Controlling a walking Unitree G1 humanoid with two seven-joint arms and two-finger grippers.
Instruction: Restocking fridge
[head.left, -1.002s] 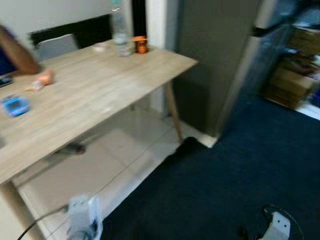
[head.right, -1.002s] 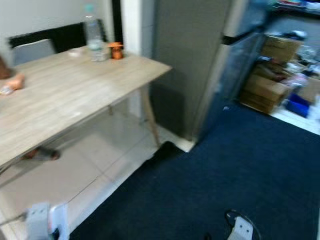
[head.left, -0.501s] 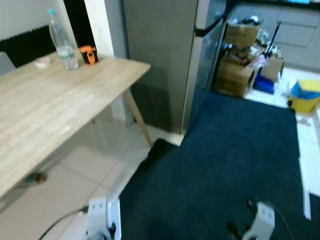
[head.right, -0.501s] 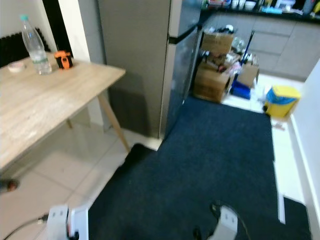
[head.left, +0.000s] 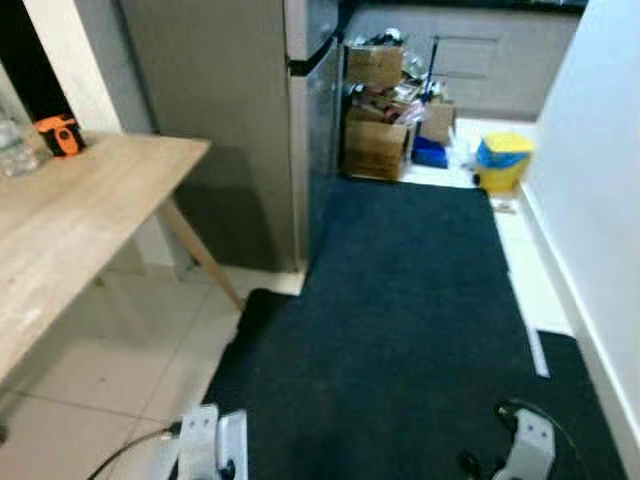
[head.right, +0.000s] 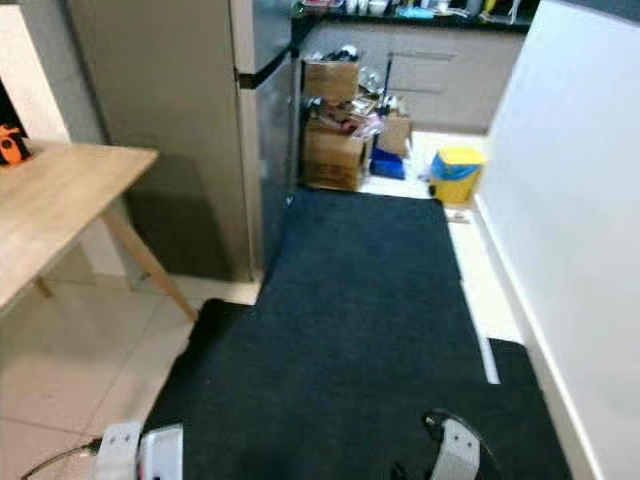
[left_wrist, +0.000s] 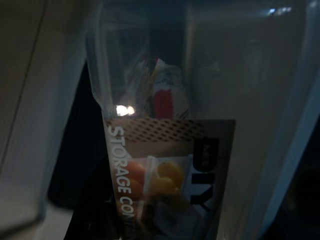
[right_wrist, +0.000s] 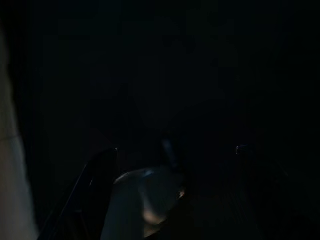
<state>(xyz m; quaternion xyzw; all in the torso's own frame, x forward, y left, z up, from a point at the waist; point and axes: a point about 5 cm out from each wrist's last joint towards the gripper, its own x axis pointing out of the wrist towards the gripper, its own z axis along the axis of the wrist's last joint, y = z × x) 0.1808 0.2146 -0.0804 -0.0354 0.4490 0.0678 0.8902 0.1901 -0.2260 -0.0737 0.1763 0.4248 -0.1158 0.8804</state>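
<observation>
fingers hidden (left wrist dim) | storage container (left_wrist: 165, 165) close | fridge (head.left: 300, 130) beside table (head.left: 90, 200)

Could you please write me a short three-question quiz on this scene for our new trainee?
1. True or false: the fridge door is shut.
2. What colour is the rug on the floor? A) red B) dark blue C) green
3. Fill in: the cardboard boxes stand on the floor just beyond the ____.

Key: 1 true; 2 B; 3 fridge.
</observation>
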